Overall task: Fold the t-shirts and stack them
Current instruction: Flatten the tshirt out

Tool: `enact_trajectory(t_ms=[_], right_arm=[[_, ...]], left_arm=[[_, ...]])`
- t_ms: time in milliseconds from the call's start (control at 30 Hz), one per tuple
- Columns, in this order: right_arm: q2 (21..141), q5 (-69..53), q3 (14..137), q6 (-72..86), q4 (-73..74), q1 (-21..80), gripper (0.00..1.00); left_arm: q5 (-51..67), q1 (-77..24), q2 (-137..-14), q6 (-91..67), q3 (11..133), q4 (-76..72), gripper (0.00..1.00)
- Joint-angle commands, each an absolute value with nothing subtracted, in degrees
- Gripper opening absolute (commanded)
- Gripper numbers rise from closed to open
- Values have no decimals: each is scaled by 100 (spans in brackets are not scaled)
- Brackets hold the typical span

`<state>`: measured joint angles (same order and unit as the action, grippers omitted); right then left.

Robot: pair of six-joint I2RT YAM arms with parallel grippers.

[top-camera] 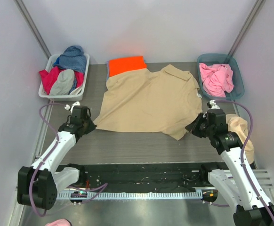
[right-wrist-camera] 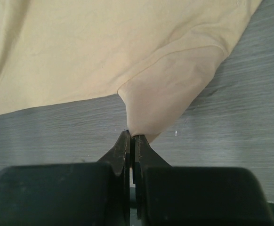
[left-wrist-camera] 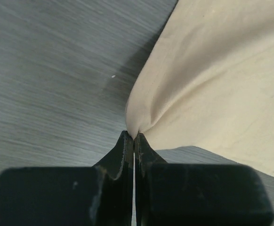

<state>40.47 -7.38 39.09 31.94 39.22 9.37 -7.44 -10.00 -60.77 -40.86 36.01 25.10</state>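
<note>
1. Plainly, the tan collared shirt (top-camera: pixel 149 101) lies spread flat across the middle of the counter (top-camera: pixel 141 146). Its collar is at the far right side, and the plain cloth shows only a few soft creases.
2. Its far left edge overlaps the orange shirt (top-camera: pixel 126 64), which sits as a neat folded rectangle at the far edge of the counter.
3. My left gripper (top-camera: pixel 91 126) is at the shirt's near left corner. In the left wrist view its fingers (left-wrist-camera: pixel 123 157) are pressed together on that corner, and the cloth puckers to a point where it enters them.
4. My right gripper (top-camera: pixel 193 127) is at the shirt's near right side. In the right wrist view it is pinched tight on the tip of a tan flap that looks like a sleeve, with a seam curving above it.
5. Both pinched corners sit low over the grey counter, and the rest of the shirt lies between the two grippers.
6. The pink shirt (top-camera: pixel 216 78) is crumpled in the teal bin (top-camera: pixel 239 80) at the far right, just beside the collar.
7. The white basket (top-camera: pixel 79 93) at the far left holds blue, red and grey clothes (top-camera: pixel 65 70), apart from the tan shirt.
</note>
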Motion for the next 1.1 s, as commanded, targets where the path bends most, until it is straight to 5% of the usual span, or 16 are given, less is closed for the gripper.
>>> enact_trajectory(t_ms=[0, 867, 933, 1067], right_arm=[[4034, -738, 3972, 3471, 4384, 932, 1], [3384, -598, 4378, 4157, 5642, 932, 2], [3375, -554, 4149, 4157, 5756, 932, 7], [3331, -282, 3999, 4157, 5906, 940, 40]], left_arm=[[-1134, -976, -5836, -4377, 3498, 2794, 0], [-2329, -976, -5625, -4482, 3956, 3656, 0], [-2347, -976, -5642, -4482, 3885, 3630, 0], [-2259, -975, -5809, -4517, 3692, 3516, 0]])
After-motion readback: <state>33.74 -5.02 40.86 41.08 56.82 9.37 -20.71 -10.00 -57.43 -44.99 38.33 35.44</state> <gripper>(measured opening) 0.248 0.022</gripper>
